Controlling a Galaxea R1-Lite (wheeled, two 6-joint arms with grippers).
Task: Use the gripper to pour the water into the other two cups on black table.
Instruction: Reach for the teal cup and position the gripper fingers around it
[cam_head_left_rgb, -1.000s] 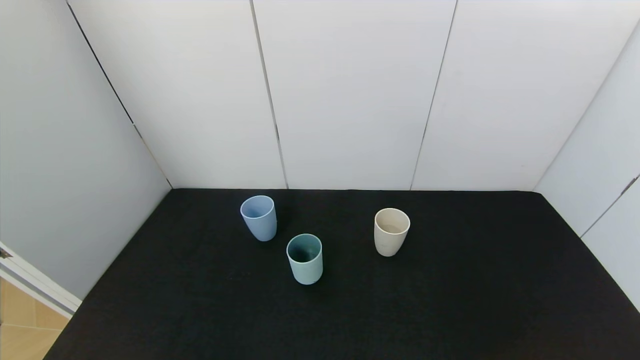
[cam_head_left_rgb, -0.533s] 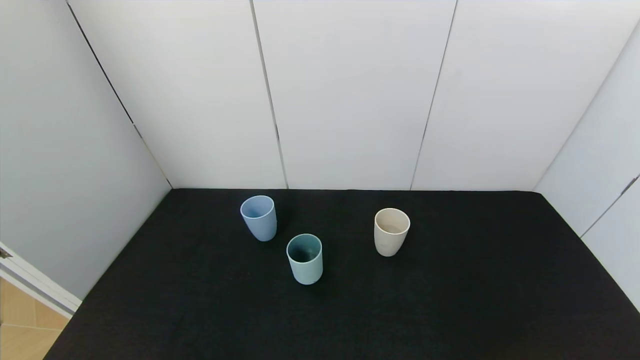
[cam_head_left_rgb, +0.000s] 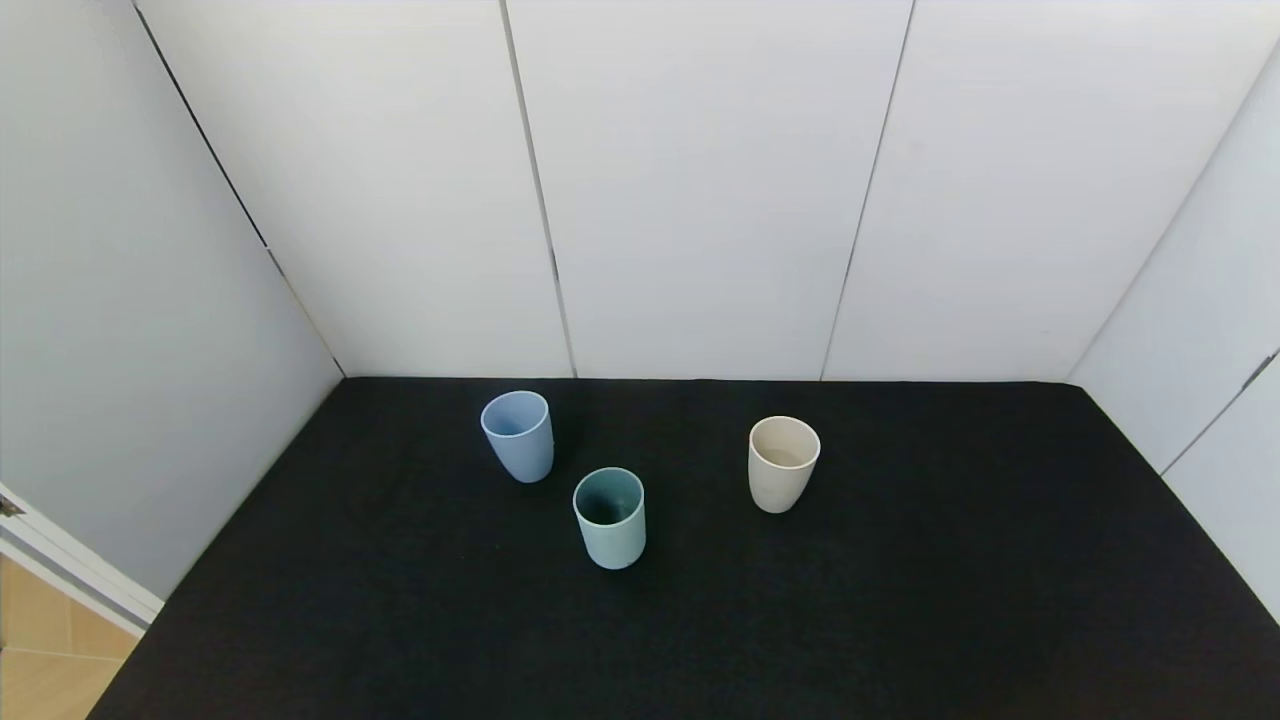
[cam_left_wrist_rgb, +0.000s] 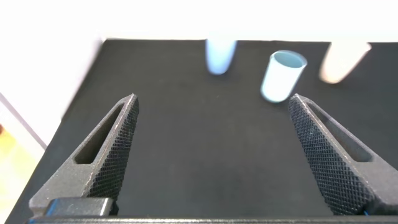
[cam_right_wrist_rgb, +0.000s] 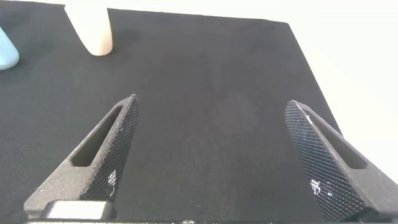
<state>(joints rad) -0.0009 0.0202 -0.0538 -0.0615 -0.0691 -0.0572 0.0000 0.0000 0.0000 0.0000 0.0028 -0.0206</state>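
Black mesh-textured fingers (cam_left_wrist_rgb: 115, 152) frame the left wrist view: the left gripper (cam_left_wrist_rgb: 211, 155) hangs spread wide over the table (cam_left_wrist_rgb: 186, 137) with nothing between its jaws, well above the near part of the cloth and well short of the cups. Ahead of it, the teal cup (cam_left_wrist_rgb: 281, 74) is nearest, with the blue cup (cam_left_wrist_rgb: 220, 55) farther off to one side and the beige cup (cam_left_wrist_rgb: 341, 62) to the other. Over on the right, the right gripper (cam_right_wrist_rgb: 214, 155) is just as wide apart and holding nothing, poised over bare black cloth, with the beige cup (cam_right_wrist_rgb: 91, 28) standing well beyond it and a sliver of teal at the frame's edge. From the head view neither arm shows; all three cups stand upright and apart on the table (cam_head_left_rgb: 900, 600), blue cup (cam_head_left_rgb: 518, 435) toward the back left, teal cup (cam_head_left_rgb: 610, 517) nearer the front and just right of it, beige cup (cam_head_left_rgb: 782, 463) off to the right. White wall panels (cam_head_left_rgb: 700, 180) close in the back and sides. No water can be made out in any cup.
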